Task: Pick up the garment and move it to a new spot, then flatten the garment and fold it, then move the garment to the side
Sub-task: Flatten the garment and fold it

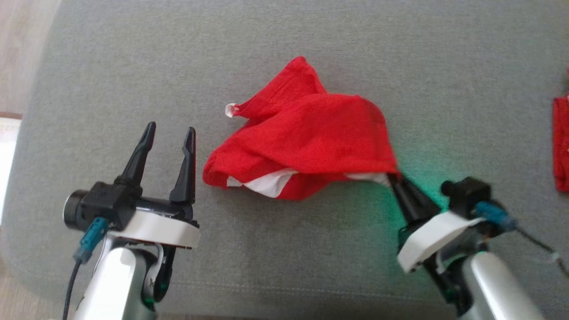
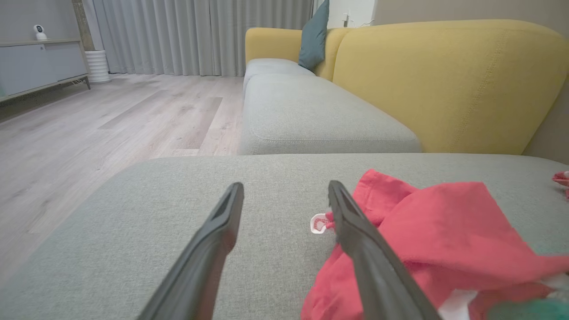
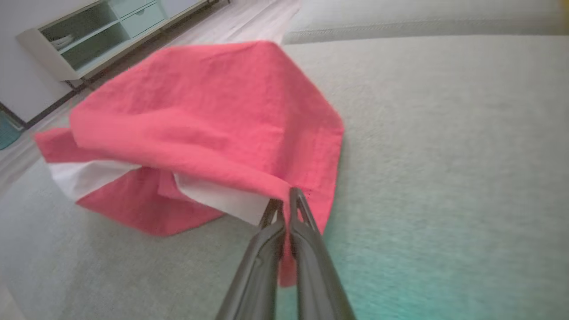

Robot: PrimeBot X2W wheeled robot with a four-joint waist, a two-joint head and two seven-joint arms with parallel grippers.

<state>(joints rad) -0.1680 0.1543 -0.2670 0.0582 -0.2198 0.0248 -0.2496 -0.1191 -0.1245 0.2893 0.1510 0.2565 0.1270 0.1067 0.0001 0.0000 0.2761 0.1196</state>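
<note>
Right gripper point(image 1: 394, 176): fingers pinched together on the garment's near right corner, cloth caught between them.
Left gripper point(image 1: 171, 133): fingers spread wide, holding nothing, just beside the garment's left edge.
Garment point(image 1: 306, 142): red with white panels, crumpled and tented up, mid-cushion.
Cushion point(image 1: 284, 53): grey fabric, under the garment.
</note>
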